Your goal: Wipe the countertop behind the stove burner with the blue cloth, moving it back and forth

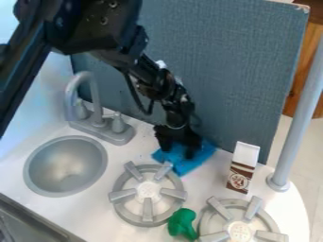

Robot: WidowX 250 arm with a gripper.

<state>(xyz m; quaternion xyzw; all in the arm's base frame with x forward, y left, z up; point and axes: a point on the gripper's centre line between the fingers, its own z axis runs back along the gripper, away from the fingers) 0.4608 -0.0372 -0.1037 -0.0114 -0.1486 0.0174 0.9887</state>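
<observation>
Hanging over the soft-looking blue cloth (pixel 184 166), at one o'clock from the round, pronged grey burner (pixel 148 208), the black gripper (pixel 179 149) may be released or clenched; I cannot tell. A sideways drag could snag fabric on the rigid prongs, or topple the slim upright carton (pixel 243 165) at the cloth's three o'clock.

the rear is closed off by the grey panel (pixel 221 71), and the back of the sink (pixel 66 163) by the faucet (pixel 97 106). a gap of bare bench (pixel 207 183) is left between the left burner (pixel 148 190) and the carton (pixel 243 168).
</observation>
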